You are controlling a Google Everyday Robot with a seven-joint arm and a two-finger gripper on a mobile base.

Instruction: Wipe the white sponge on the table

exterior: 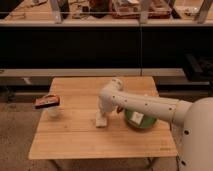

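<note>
At table [75,136] centre: end effector [103,112] over white sponge [101,120], grip state unclear; packet [47,101] label at left unreadable.

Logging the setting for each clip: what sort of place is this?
Probably an office break area or lab, not a home: a light wooden table on speckled flooring, with a long dark counter behind carrying clutter. The gripper is down near the table's middle, at the white sponge.
</note>
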